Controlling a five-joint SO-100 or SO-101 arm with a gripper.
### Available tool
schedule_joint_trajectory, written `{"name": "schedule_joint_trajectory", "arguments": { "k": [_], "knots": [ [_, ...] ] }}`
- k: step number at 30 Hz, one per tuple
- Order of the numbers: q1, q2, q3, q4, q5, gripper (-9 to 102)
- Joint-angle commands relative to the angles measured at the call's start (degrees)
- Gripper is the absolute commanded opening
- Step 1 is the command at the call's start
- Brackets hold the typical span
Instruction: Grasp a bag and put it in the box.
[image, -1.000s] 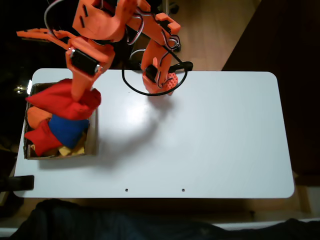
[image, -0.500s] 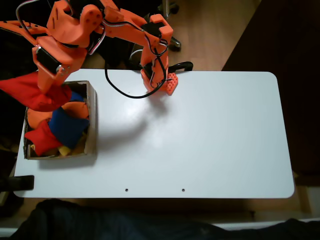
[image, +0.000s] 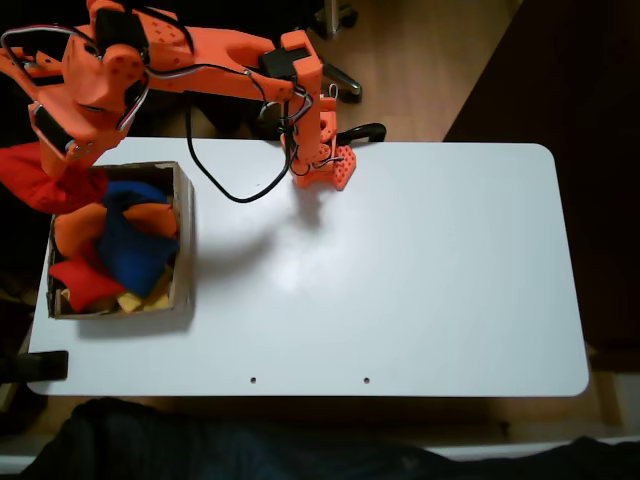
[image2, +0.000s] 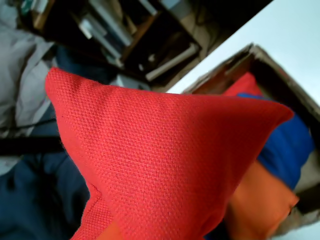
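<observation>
The bag (image: 38, 178), a bright red beanbag, hangs from my gripper (image: 74, 172), which is shut on it. In the fixed view it is at the box's far left corner, partly past the table's left edge. The brown cardboard box (image: 186, 235) sits on the table's left end and holds a blue beanbag (image: 135, 250), an orange one (image: 78, 228) and another red one (image: 85, 283). In the wrist view the held bag (image2: 165, 160) is very close up, and the box (image2: 282, 70) with the blue beanbag (image2: 287, 145) lies behind it at the right.
The white table (image: 400, 270) stretches to the right of the box. My arm's base (image: 325, 172) stands at the far edge, with a black cable (image: 215, 185) looping from it. Dark floor and clutter lie beyond the table's left edge.
My arm has swung left with the red bag, from above the box's middle to beyond its far left corner.
</observation>
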Motion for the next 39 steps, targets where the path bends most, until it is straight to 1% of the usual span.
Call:
{"name": "schedule_joint_trajectory", "arguments": {
  "k": [1,15,22,27,30,34,39],
  "knots": [
    [1.76,0.09,-0.18,-2.99,-0.88,3],
    [5.27,-4.48,8.79,-11.6,-4.13,3],
    [5.01,-3.52,15.03,-14.94,-5.54,3],
    [3.96,-0.7,20.39,-18.11,-4.66,6],
    [2.9,1.32,23.91,-19.78,-5.01,10],
    [2.02,3.69,27.6,-20.83,-4.04,24],
    [1.05,7.12,31.99,-22.76,-3.69,28]
  ]
}}
